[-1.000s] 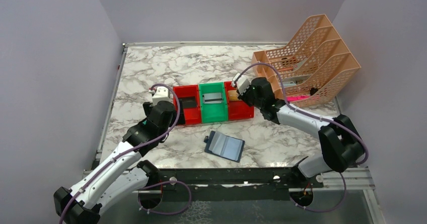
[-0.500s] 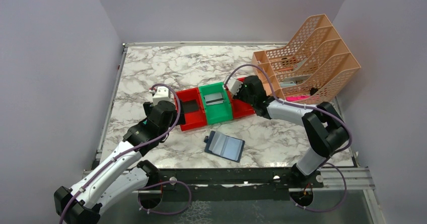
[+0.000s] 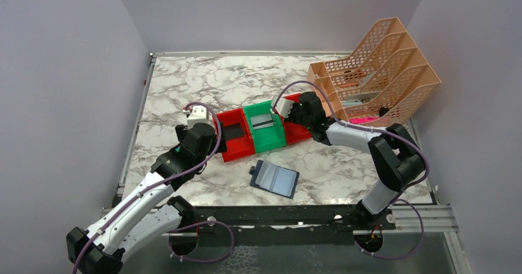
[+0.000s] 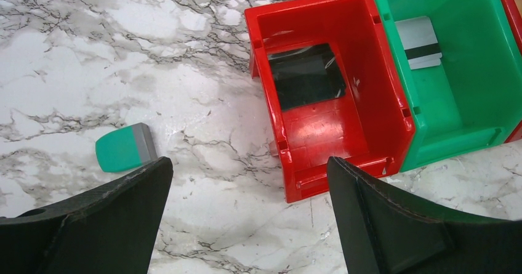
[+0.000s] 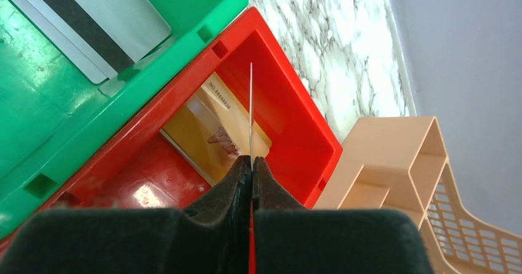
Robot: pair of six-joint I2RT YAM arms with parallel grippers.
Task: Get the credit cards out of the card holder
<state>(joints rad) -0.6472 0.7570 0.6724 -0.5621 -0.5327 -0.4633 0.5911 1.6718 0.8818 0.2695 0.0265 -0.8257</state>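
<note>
Slewed since a second ago: red-and-green plastic bin row (image 3: 271,145); over its right end my right gripper (image 5: 251,158) pinches a thin pale edge-on card (image 5: 251,101); left gripper (image 4: 249,163) gapes.

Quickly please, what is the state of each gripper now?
Left gripper: open, holding nothing.
Right gripper: shut on a thin card, seen edge-on.

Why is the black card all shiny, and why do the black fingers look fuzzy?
Left wrist view: the black card reflects light, so it shows grey glare. Right wrist view: the right fingers sit near the lens, so they look soft, and the thin card they pinch shows only as a bright line. Top external view: even light, faint shadows.
</note>
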